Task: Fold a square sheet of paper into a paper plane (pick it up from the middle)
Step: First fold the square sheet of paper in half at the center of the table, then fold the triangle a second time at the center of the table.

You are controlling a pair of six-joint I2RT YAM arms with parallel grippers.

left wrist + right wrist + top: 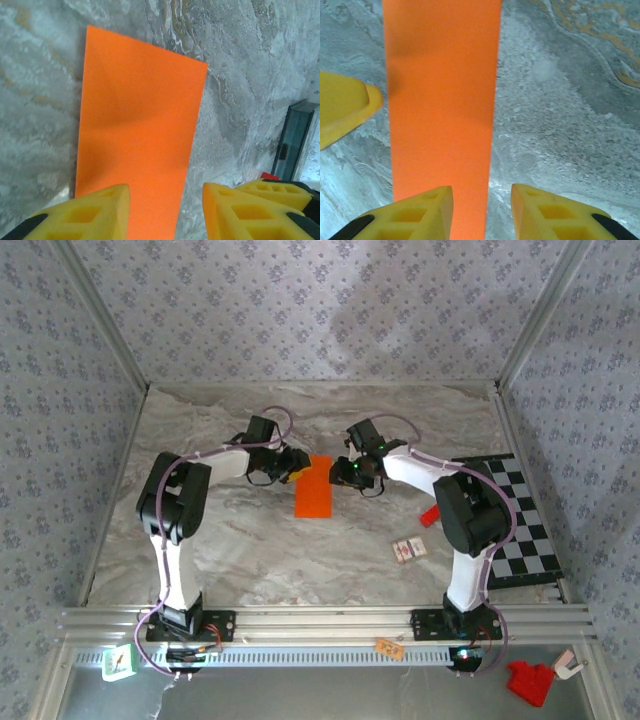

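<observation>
Left claw point(164, 200): half open, empty, over paper point(140, 125) end, lower frame.
Right claw point(481, 200): half open, empty, over opposite end.
Why: likely to steady paper for next crease.

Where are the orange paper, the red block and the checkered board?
orange paper point(313, 488): top view, middle of the sheet.
red block point(430, 515): top view, its middle.
checkered board point(535, 540): top view, bare squares near its right edge.
</observation>
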